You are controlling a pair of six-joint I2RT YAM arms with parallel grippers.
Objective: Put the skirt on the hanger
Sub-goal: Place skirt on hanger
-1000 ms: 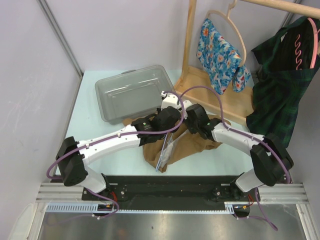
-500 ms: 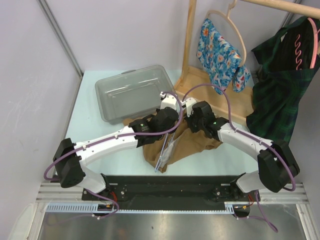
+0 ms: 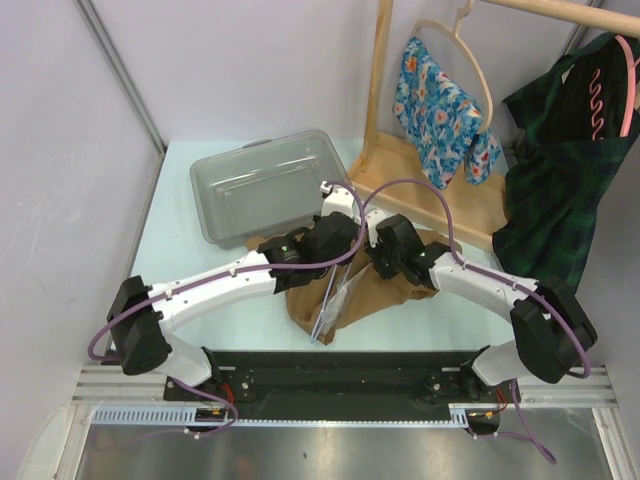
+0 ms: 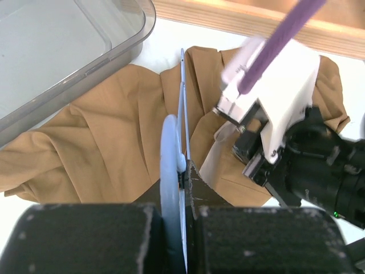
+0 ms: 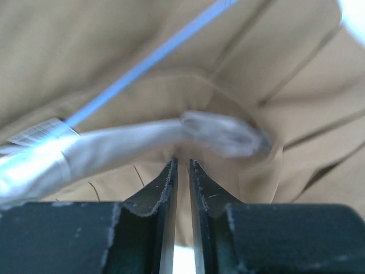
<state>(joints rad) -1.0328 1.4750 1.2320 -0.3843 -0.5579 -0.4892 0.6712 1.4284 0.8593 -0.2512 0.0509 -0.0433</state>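
Observation:
The tan skirt [image 3: 385,292] lies crumpled on the table in front of the arms. It also shows in the left wrist view [image 4: 108,142] and fills the right wrist view [image 5: 102,51]. My left gripper [image 3: 330,268] [image 4: 185,171] is shut on a pale blue hanger [image 4: 170,142], holding it edge-on over the skirt. The hanger's thin bar [image 3: 322,310] slants toward the near edge. My right gripper [image 3: 376,262] [image 5: 182,165] sits right beside the left one. Its jaws are nearly together but empty above the skirt fabric, just under the hanger's pale clip [image 5: 222,134].
A grey plastic tub [image 3: 265,190] stands at the back left, touching the skirt's far edge. A wooden rack [image 3: 380,90] with its base [image 3: 440,185] stands behind. A floral garment [image 3: 435,105] and a dark green plaid garment [image 3: 560,170] hang from the rack.
My right gripper has shifted a little toward the near edge. The left gripper and the hanger have barely moved.

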